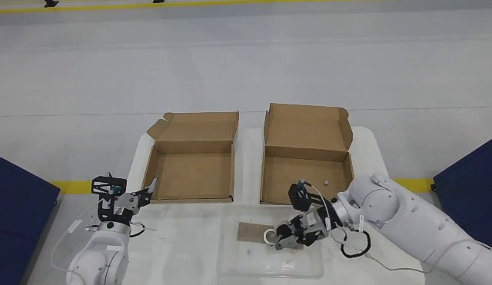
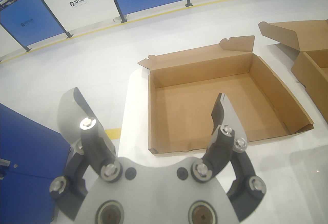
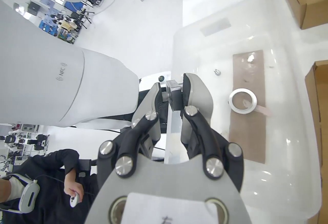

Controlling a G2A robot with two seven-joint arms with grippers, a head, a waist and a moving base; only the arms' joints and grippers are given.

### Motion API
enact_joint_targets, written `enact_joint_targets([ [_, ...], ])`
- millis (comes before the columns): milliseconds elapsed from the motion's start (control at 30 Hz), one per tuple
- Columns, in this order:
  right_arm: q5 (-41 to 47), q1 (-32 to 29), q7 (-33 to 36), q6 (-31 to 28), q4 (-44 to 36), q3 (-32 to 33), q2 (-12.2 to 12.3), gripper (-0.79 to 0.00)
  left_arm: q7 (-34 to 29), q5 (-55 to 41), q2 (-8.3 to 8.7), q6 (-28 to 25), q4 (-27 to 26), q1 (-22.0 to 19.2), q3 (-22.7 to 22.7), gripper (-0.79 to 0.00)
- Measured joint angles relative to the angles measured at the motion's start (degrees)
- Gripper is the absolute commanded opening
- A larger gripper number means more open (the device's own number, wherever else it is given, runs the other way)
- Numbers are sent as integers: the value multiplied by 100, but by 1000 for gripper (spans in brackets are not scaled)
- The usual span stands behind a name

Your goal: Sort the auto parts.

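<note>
The right hand [image 3: 173, 92] is seen well above the clear plastic tray [image 1: 231, 262] at 6 o'clock on the white counter [image 1: 184, 223]. Its arm is brought in from 4 o'clock, its fingers clamped on a small grey metal block [image 3: 174, 97]. The block's long axis cannot be made out. At the hand's 9 o'clock a white ring [image 3: 243, 91] is laid flat on a brown cardboard strip [image 3: 247, 138], with a small silver nut [image 3: 217, 72] nearby. At 8 o'clock the left hand [image 2: 148, 99] is held wide apart with nothing in it, aimed at the left open cardboard box [image 2: 276, 97]. The right open cardboard box [image 1: 307, 179] is set at 1 o'clock.
</note>
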Motion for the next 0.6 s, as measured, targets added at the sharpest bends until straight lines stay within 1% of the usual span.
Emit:
enact_joint_targets([
  [367, -5, -1, 13, 10, 0, 3, -1, -785, 0, 0, 0, 0, 0, 0, 0, 0],
  [433, -17, -56, -80, 66, -50, 0, -11, -785, 0, 0, 0, 0, 0, 0, 0, 0],
  [500, 147, -129, -166, -26, -47, -3, -18, -785, 0, 0, 0, 0, 0, 0, 0, 0],
  [600, 727, -189, -322, -331, 101, -30, 15, -785, 0, 0, 0, 0, 0, 0, 0, 0],
])
